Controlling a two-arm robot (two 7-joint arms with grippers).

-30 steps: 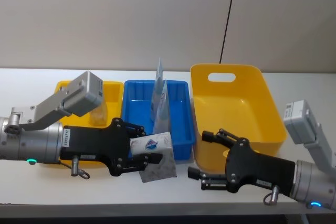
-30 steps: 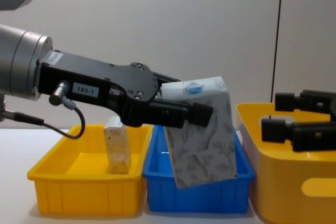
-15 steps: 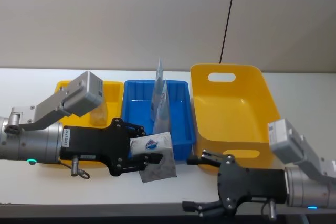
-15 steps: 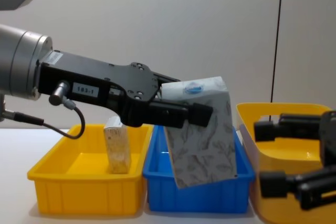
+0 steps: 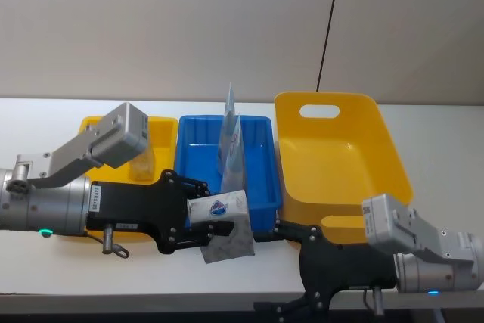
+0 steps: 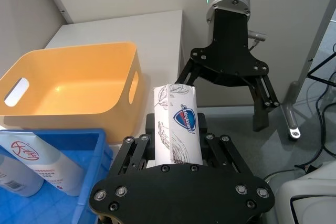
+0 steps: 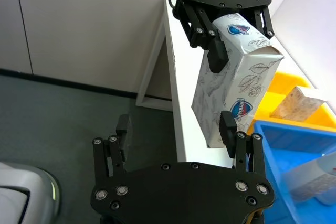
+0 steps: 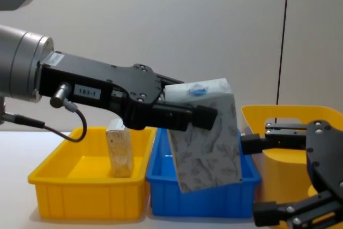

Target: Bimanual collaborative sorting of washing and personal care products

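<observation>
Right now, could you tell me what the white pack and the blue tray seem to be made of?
White pack, in the left pincer: probably thin printed paper or film, matte, with creased folded ends. Blue tray: moulded plastic, slightly glossy, with a rolled rim.

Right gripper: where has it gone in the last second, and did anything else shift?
The right gripper pulled back and down from the yellow basket, swung left and turned, open, to face the white pack. Nothing was taken or released. The left gripper stays shut on that pack by the blue tray; tubes and beige pack unmoved.
</observation>
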